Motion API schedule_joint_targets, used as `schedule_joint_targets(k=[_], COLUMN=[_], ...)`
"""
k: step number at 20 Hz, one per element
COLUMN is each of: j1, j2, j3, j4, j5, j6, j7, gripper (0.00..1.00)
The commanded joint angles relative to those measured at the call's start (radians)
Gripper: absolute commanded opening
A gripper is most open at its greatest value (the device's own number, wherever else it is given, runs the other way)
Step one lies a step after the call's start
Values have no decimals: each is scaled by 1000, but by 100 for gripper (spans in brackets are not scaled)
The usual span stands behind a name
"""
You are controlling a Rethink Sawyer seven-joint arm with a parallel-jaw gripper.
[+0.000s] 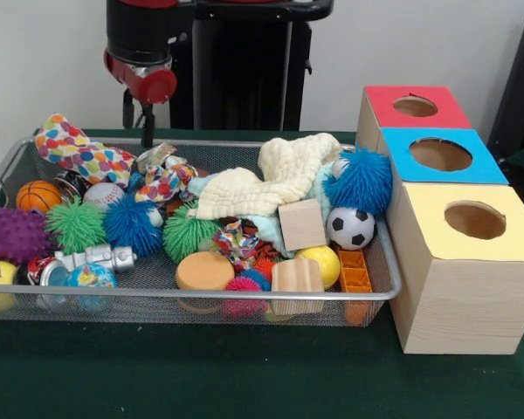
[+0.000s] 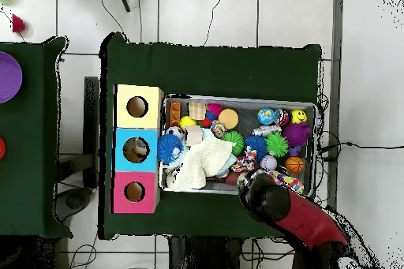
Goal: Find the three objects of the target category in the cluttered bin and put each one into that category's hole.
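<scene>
The wire mesh bin (image 1: 157, 295) sits on the green table, full of toys; it also shows in the overhead view (image 2: 237, 98). Balls lie in it: a basketball (image 1: 37, 196), a baseball (image 1: 103, 195), a soccer ball (image 1: 350, 228) and a yellow ball (image 1: 320, 264). Spiky balls are green (image 1: 74, 225), blue (image 1: 133, 225) and purple (image 1: 16, 234). Wooden blocks (image 1: 301, 224) lie near a cream cloth (image 1: 262, 179). My gripper (image 1: 147, 131) hangs over the bin's far rim by a dotted cloth (image 1: 74, 150), touching nothing I can see. In the overhead view my arm (image 2: 272, 203) hides it.
Three wooden boxes with round holes stand against the bin's right end: red top (image 1: 415, 106), blue top (image 1: 441, 155), yellow top (image 1: 473, 221). A large blue fuzzy ball (image 1: 360, 182) leans at that end. An orange disc (image 1: 204, 271) lies near the front rim.
</scene>
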Motion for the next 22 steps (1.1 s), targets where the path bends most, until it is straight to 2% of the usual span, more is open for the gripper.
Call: schedule_joint_targets(k=[1,8,15,18,22], j1=[-63,-107,-111,-121,-119], j2=[117,171,180,194,172], j3=[125,128,100,102,104], j4=[-64,-83,-91,-89,-84], j5=[-87,-140,-182,-196,-199], j6=[-50,-79,-110,-175,-189], j7=[-24,-19,-9,16,34], gripper=[100,100,100,100,100])
